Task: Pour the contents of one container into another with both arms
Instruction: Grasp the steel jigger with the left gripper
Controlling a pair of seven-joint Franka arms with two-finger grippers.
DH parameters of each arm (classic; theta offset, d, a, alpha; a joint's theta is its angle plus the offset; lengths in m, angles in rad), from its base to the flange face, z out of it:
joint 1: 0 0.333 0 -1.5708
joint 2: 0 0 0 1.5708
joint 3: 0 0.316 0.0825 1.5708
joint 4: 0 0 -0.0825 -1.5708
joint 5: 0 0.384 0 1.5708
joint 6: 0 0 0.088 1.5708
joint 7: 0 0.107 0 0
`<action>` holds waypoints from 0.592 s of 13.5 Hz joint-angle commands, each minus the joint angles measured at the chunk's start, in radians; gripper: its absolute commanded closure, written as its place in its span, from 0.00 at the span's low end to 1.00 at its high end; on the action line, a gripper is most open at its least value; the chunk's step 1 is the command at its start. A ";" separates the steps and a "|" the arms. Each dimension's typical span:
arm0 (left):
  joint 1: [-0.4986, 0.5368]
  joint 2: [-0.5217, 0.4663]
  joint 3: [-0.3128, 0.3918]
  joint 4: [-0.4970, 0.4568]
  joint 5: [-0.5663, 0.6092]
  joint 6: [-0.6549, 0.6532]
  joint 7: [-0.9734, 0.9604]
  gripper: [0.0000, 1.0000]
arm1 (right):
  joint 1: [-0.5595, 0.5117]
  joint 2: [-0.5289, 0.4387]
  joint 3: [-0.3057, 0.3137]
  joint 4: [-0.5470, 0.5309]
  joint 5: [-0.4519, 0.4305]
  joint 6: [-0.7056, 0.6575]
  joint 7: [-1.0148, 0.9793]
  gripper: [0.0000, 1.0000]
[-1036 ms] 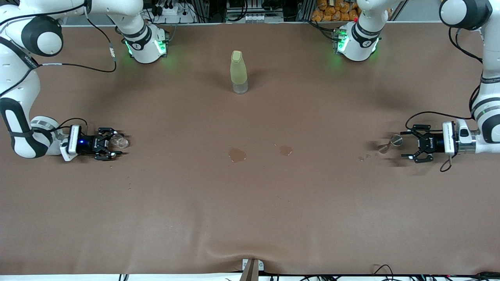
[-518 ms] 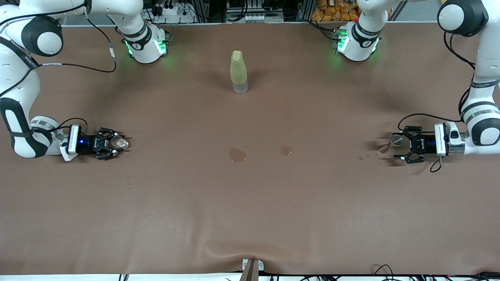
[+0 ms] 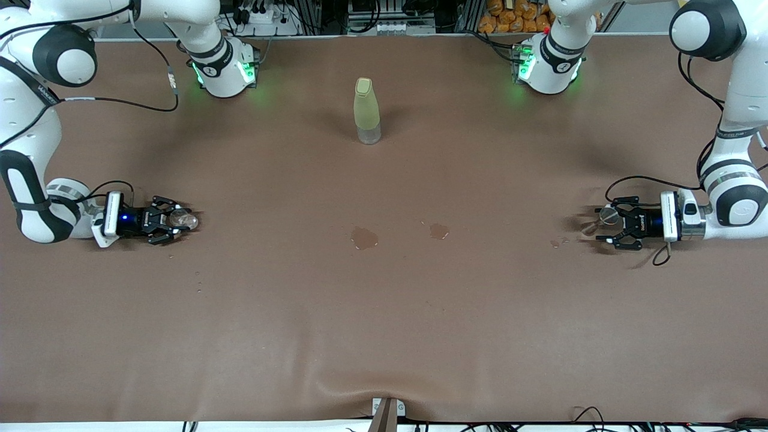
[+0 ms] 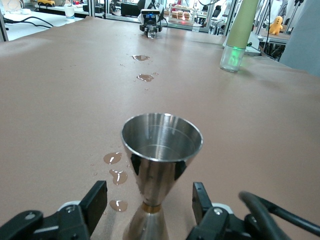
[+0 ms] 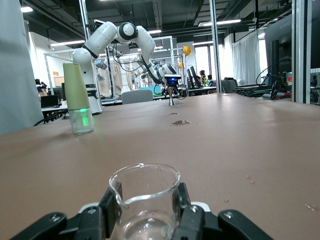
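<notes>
Presently both arms are at the pick-up stage, low over the brown bench (image 3: 384,312) at its two ends. At the right arm's end, the right claw (image 3: 174,221) is clenched on the glass cup (image 3: 183,219), its pads (image 5: 111,204) pressing the cup's wall on both sides; the cup stands on the bench with a little clear liquid in its bottom. At the left arm's end, the left claw (image 3: 607,227) straddles the metal jigger (image 3: 605,218), which stands upright on the bench; in the left wrist view its fingers (image 4: 95,199) stand apart from the jigger's narrow waist with a gap on either side, so the claw is released and nothing is grasped there. Small wet spots (image 3: 365,237) lie on the bench between the two ends, and a yellow-green bottle (image 3: 366,110) stands farther from the front camera, near the middle. Judgement: the left claw should close squarely on the waist, centred, so the jigger is not tipped. Both vessels should then be lifted level and brought together over the middle of the bench, the cup's lip over the jigger's mouth before tilting.
</notes>
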 commanded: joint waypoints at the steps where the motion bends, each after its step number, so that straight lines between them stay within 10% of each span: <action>1: 0.000 0.002 0.002 0.001 -0.024 -0.002 0.019 0.23 | 0.027 -0.017 -0.002 0.003 0.022 -0.036 0.023 0.80; 8: -0.006 0.001 0.002 0.001 -0.027 0.001 0.017 0.38 | 0.110 -0.171 0.077 0.061 0.016 -0.031 0.297 0.80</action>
